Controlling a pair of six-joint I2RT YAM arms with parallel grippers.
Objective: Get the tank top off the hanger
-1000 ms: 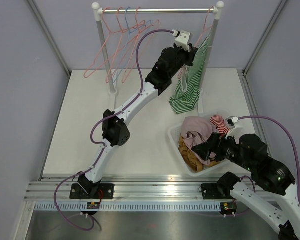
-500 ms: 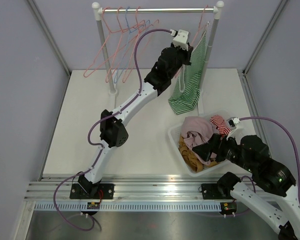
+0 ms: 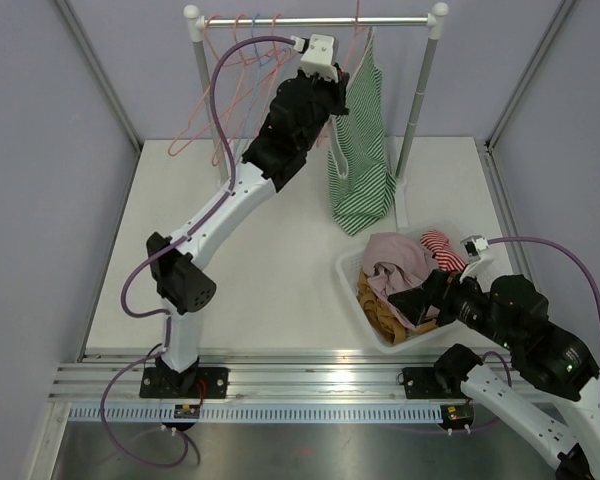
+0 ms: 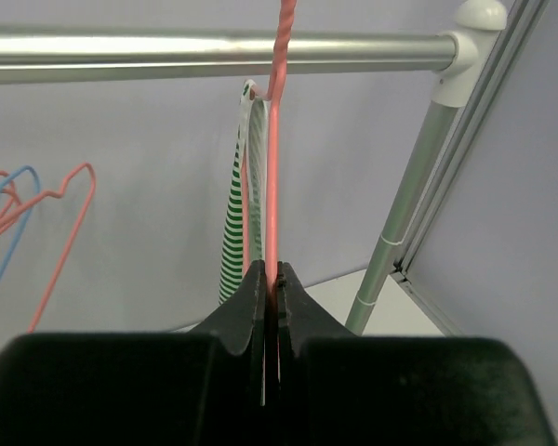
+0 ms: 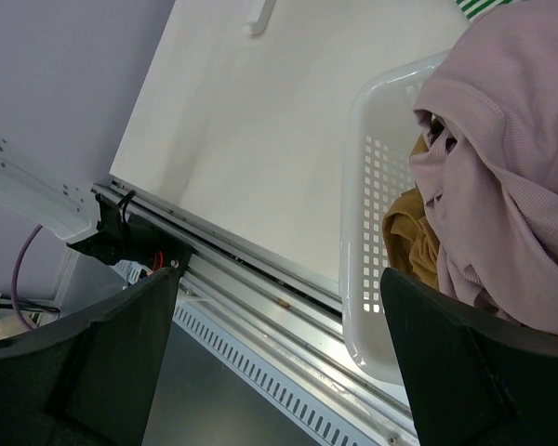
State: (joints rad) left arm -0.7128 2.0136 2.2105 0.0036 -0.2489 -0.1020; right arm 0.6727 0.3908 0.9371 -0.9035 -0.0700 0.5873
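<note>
The left tool (image 4: 271, 279) is clamped shut on the pink hanger (image 4: 272, 177), which hangs from the far rail (image 3: 400, 20) and carries the striped tank top (image 3: 360, 150). The right tool (image 5: 279, 279) gapes wide beside the near-right laundry basket (image 5: 353, 307).

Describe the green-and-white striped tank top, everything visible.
The green-and-white striped tank top looks like soft knit fabric, hanging full length from a pink wire hanger on the metal rail. Its straps sit at the hanger's top; its hem droops near the white plastic basket. The left gripper pinches the hanger beside it.
</note>
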